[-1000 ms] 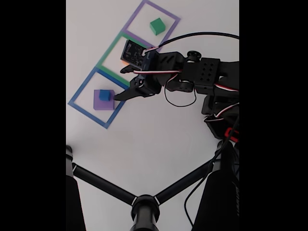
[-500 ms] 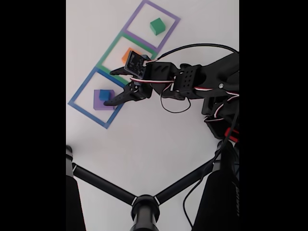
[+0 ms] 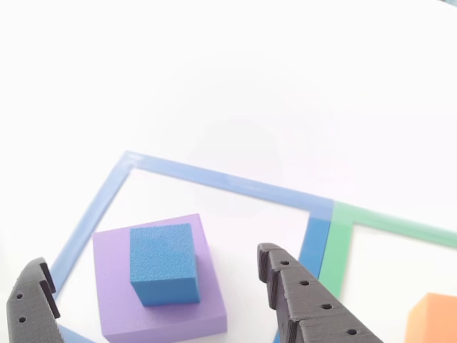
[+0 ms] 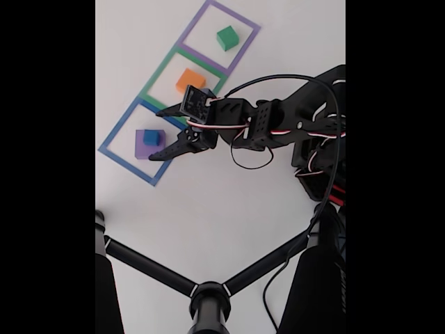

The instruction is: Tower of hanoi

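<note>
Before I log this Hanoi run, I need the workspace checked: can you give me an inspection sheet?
Surface: white table, with blue outline, green outline and purple outline in a row.
Job's things: blue cube sits on purple block in the blue outline; orange block in the green; green block in the purple.
Clutter: nothing seen.
Grippers: gripper open, holding nothing, fingertips on either side of the stack.
Cables: black cable loops over the arm.
Surroundings: black stand legs at the bottom of the fixed view.
</note>
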Tool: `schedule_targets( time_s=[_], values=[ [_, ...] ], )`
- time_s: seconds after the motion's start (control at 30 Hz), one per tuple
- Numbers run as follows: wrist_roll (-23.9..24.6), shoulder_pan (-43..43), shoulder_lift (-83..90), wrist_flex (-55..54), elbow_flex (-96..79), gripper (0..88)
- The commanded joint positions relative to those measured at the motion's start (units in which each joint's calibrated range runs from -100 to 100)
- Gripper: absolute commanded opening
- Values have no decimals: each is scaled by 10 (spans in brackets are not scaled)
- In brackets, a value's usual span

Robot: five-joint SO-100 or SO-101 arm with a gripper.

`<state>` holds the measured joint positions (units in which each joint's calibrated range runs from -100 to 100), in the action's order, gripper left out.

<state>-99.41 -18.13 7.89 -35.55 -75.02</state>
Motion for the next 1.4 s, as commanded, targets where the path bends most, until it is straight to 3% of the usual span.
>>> schedule_targets(
  time_s=[0.0,0.8,1.37],
  values=[
    [-6,-8,-19,-34,14,337],
    [-6,-29,-113,-74,80,319],
    [-6,-38,-118,-74,76,209]
  ],
)
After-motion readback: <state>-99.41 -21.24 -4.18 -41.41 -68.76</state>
